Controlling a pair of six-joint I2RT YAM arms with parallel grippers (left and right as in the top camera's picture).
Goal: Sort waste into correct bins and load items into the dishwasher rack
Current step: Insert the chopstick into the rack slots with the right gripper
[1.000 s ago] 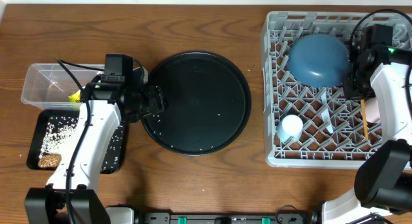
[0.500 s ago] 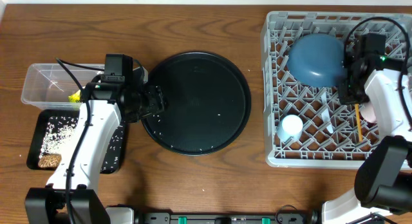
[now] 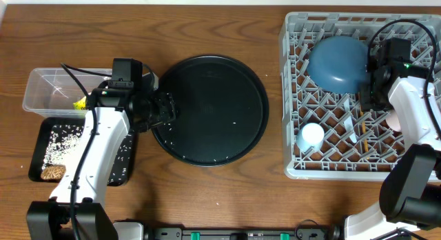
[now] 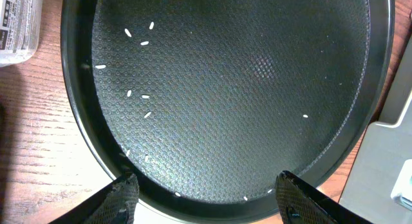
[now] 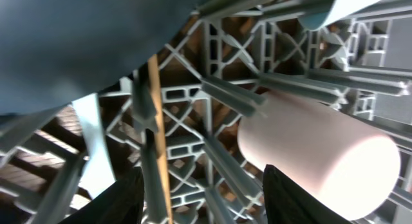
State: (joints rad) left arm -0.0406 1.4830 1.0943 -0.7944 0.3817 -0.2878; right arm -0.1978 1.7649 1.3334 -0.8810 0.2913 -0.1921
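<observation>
The grey dishwasher rack [image 3: 296,95] stands at the right. In it are the dark blue bowl [image 3: 337,61] [image 5: 77,44], a white bowl [image 3: 311,135], the white spoon [image 3: 351,126] [image 5: 90,140], the pink cup [image 5: 315,147] and the chopstick [image 3: 363,124] [image 5: 158,121]. My right gripper [image 3: 368,96] [image 5: 203,198] hangs open just above the rack; the chopstick leans among the pegs by its left finger, free of both pads. My left gripper [image 3: 162,109] [image 4: 209,195] is open and empty over the near rim of the round black tray [image 3: 258,109] [image 4: 84,121], which holds loose rice grains [image 4: 138,40].
At the left are the clear tub [image 3: 41,85] with a yellow-green wrapper [image 3: 80,102] and the shallow black tray [image 3: 41,126] with rice [image 3: 62,140] and a brown lump [image 3: 53,172]. A light blue cup [image 5: 335,5] sits beyond the pink cup.
My right gripper has opened and let go of the chopstick, which now rests in the rack further left. The left arm has not moved.
</observation>
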